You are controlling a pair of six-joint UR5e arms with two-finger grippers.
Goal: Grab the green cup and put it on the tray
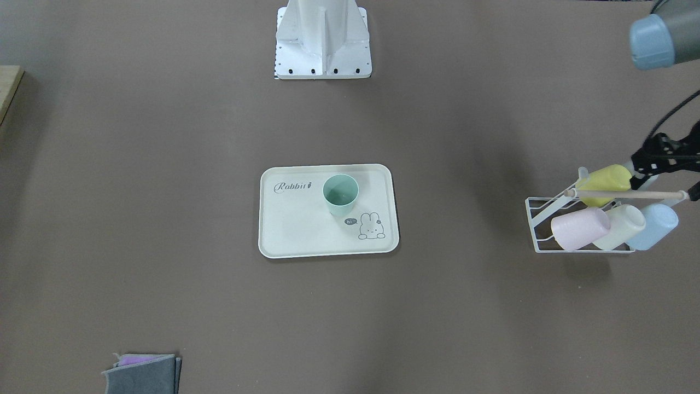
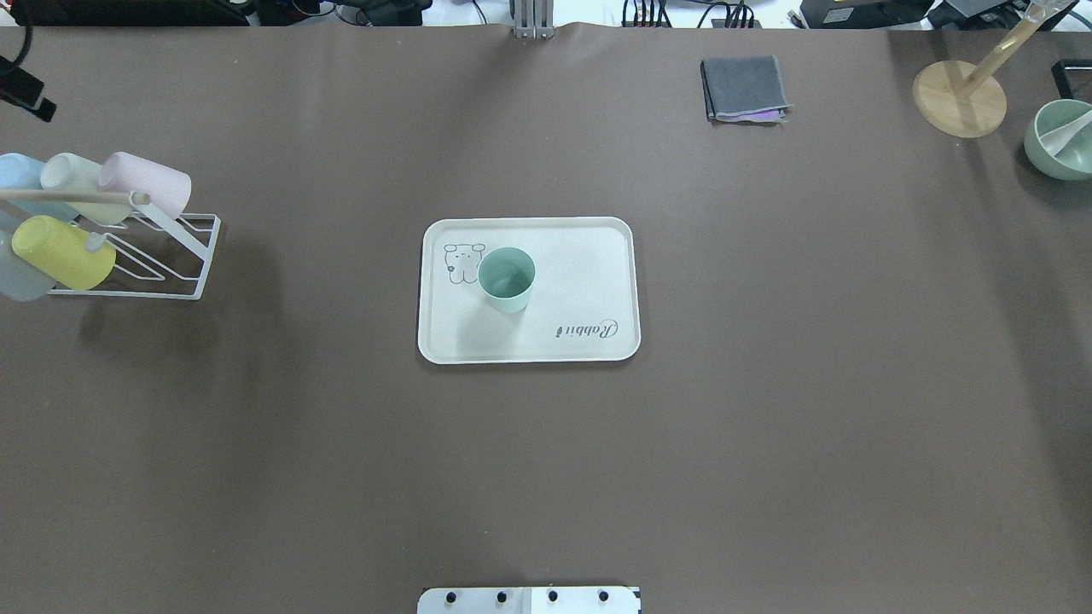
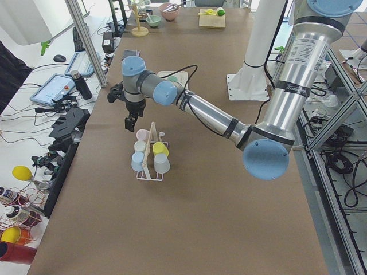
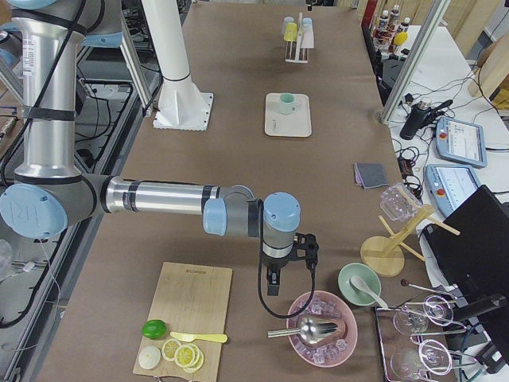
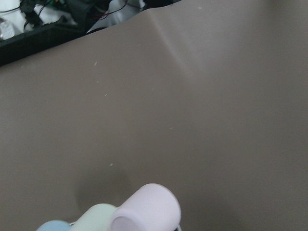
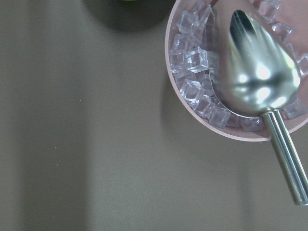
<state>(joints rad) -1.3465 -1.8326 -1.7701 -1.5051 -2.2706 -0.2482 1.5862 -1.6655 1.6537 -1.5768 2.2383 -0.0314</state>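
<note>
The green cup (image 1: 340, 194) stands upright on the cream-white tray (image 1: 295, 230), between the "Rabbit" script and the bunny drawing. Both also show in the overhead view, the cup (image 2: 507, 279) on the tray (image 2: 580, 256). No gripper touches them. My left gripper (image 3: 131, 121) hangs far off to my left, just above and beyond the cup rack (image 3: 150, 163); it is open. My right gripper (image 4: 273, 288) hangs far off to my right, beside a pink bowl of ice (image 4: 322, 328); it is open.
The white wire rack (image 1: 538, 224) holds pink, cream-green, light blue and yellow cups. A folded grey cloth (image 2: 744, 88), a wooden stand (image 2: 960, 98) and a green bowl (image 2: 1062, 141) lie at the far right. A metal scoop (image 6: 255, 72) rests in the ice bowl.
</note>
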